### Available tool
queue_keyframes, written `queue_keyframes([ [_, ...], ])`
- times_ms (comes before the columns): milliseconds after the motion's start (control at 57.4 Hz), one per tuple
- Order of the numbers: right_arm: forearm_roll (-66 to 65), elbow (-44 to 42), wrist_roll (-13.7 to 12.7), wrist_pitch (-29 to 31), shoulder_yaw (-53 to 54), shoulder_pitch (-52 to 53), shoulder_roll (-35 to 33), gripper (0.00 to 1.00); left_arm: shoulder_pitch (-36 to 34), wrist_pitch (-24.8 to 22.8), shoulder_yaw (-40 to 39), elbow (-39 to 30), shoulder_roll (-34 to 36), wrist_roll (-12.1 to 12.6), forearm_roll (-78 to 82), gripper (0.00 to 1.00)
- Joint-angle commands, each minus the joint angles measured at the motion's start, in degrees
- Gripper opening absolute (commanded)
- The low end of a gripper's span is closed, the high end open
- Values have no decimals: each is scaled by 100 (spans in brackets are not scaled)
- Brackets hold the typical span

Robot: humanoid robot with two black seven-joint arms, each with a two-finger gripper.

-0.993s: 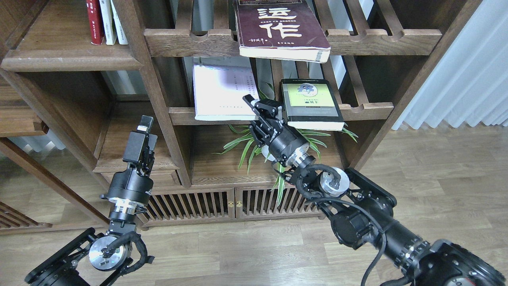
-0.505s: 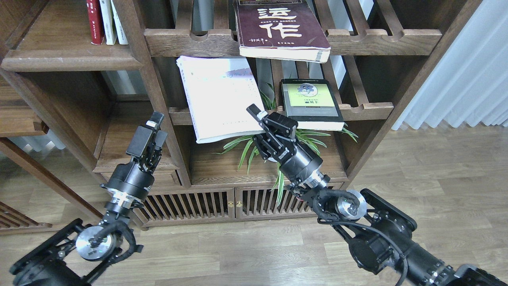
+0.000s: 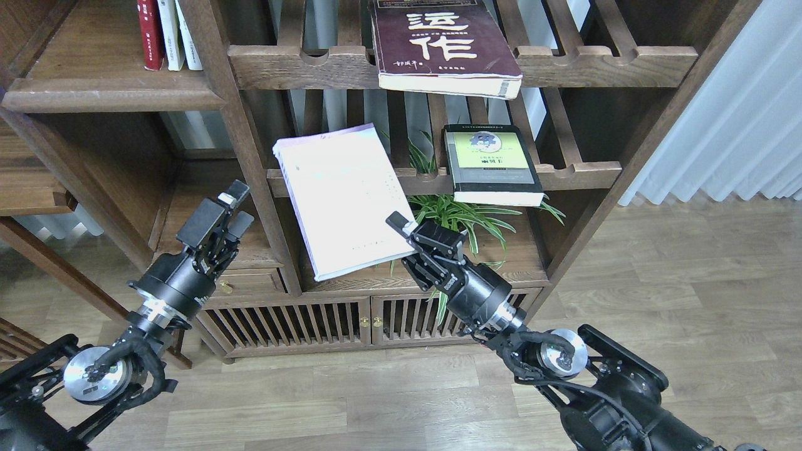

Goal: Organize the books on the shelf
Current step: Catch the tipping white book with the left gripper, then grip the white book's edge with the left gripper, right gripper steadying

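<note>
R arm enters from 5 o'clock; right gripper [image 3: 406, 233] is clamped on the lower R corner of the pale lavender-white paperback [image 3: 341, 197], one finger [image 3: 399, 223] lying on top of the cover. Book is off the rack, in mid-air, tilted w/ its top end toward 11 o'clock, in front of the vertical post and the lower cabinet w/ slatted doors [image 3: 326, 322].

L arm comes in from 7 o'clock; left gripper [image 3: 220, 213] hangs at 9 o'clock of the paperback, apart from it, holding nothing. Fingers are wide open, pointing toward 1 o'clock.

Behind the right gripper, at 12–1 o'clock, a green plant [image 3: 460, 213] sits in the compartment under the slatted rack.

Farther back, grey-black book w/ yellow-green panel [image 3: 490, 164] lies flat on the middle slatted rack [image 3: 576, 175], front edge overhanging the rail a bit.

Above that, at 12 o'clock, the thick maroon book [image 3: 442, 44] w/ big white Chinese characters lies on the upper slatted rack, front corner sticking out past the notched rail.

Far top L, at 10–11 o'clock, the solid dark plank shelf [image 3: 94, 88] carries three upright books [image 3: 168, 34], one red and two white, near its R end by the post.
</note>
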Motion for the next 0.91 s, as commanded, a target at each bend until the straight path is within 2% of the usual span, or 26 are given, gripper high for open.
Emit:
queue_keyframes([
  [0,-143,3,-9,-1,-5,-10,0,6,-108,0,81,-37,59,-5,-198,99],
  [314,-301,3,-62,-1,-198,-80,26,6,-135,0,572,-117,41,4,-225,98],
  [592,-398,11,-106,-1,-391,-98,35,6,-161,0,696,-108,6,21,-216,98],
  [766,-459,20,-106,-1,-471,-107,70,7,-222,0,854,-108,6,170,-207,97],
  [888,-459,38,-106,-1,-471,-98,79,7,-293,0,924,-108,41,171,-207,95],
])
